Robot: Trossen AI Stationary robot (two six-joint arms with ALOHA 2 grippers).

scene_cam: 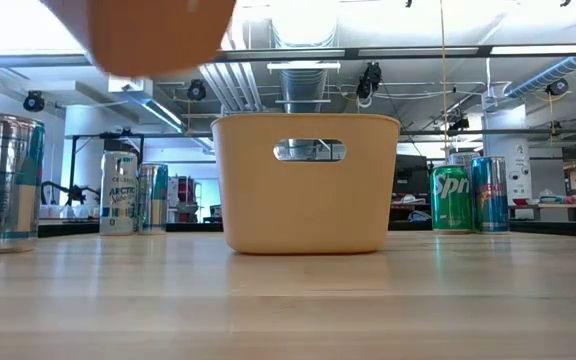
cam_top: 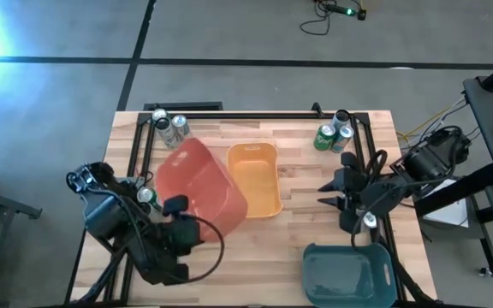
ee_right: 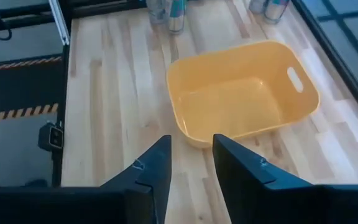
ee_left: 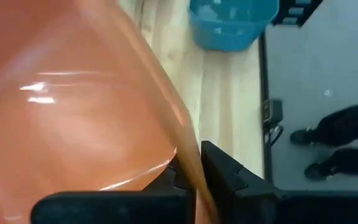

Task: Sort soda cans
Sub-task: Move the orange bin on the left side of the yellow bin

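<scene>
My left gripper [cam_top: 178, 208] is shut on the red bin [cam_top: 199, 186], which hangs tilted above the table's left half; the low view shows its underside [scene_cam: 148, 35] high off the table. The orange bin [cam_top: 255, 177] stands at the table's middle. Soda cans stand upright in a group at the far left [cam_top: 168, 127], in another at the far right [cam_top: 334, 135], and one stands beside my left arm [cam_top: 146, 197]. My right gripper [ee_right: 190, 163] hovers open near the right edge, pointing toward the orange bin [ee_right: 244, 102], with nothing between its fingers. My left gripper pinches the red bin's thin wall at its rim [ee_left: 188, 163], one finger on each face of the wall. The fingers come from the near left side. The bin is lifted clear of the table and tilted.
A teal bin [cam_top: 347, 274] sits at the near right corner. Black frame rails run along the table's left, far and right edges [cam_top: 255, 114]. A person's dark legs and shoes [ee_left: 328, 134] show on the floor beyond the table's edge.
</scene>
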